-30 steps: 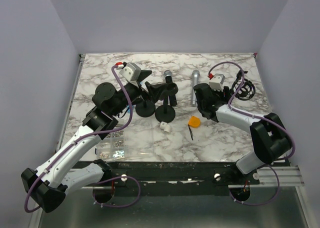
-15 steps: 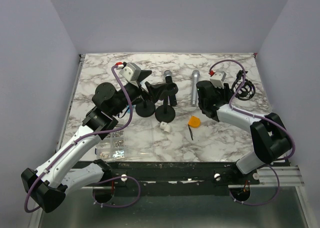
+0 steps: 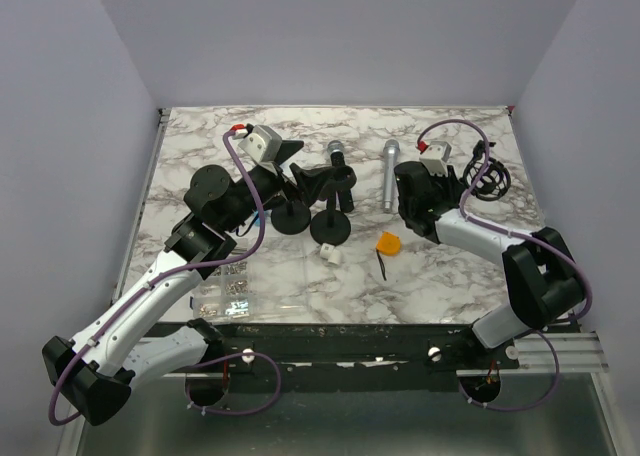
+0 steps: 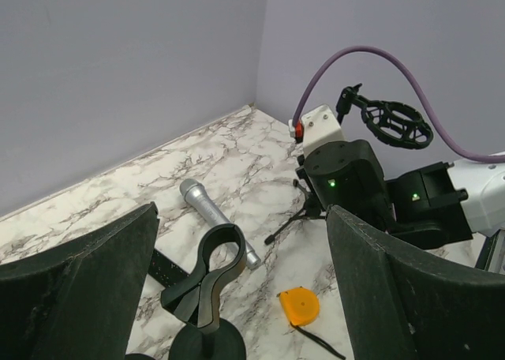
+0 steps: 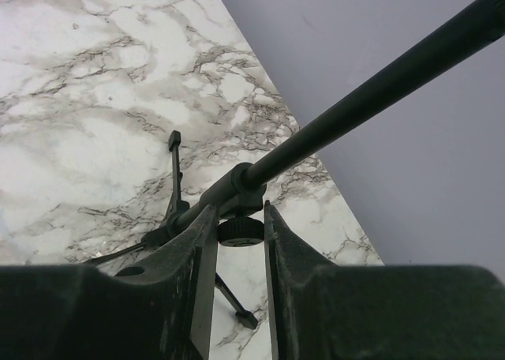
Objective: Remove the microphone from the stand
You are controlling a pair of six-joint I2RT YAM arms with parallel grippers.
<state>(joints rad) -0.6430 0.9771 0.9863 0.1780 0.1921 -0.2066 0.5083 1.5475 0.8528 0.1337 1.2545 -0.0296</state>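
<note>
The bench top (image 3: 300, 276) is white with grey marble veining, smooth, with a soft sheen. The silver microphone (image 4: 215, 219) lying toward the far edge has a satin metal body and a fine mesh head. The stand (image 4: 207, 285) is matt black, plastic by the look. The tape measure (image 4: 301, 305), nearer the front edge, is smooth bright-orange plastic. The left gripper (image 4: 241, 214) has fingers (image 4: 87, 289) of matt black, faintly grainy plastic. The cable (image 4: 371, 52) has a smooth purple sheath. Toward the far right corner, the shock mount (image 4: 392, 123) is thin and black, perhaps metal; it is too small to tell.
</note>
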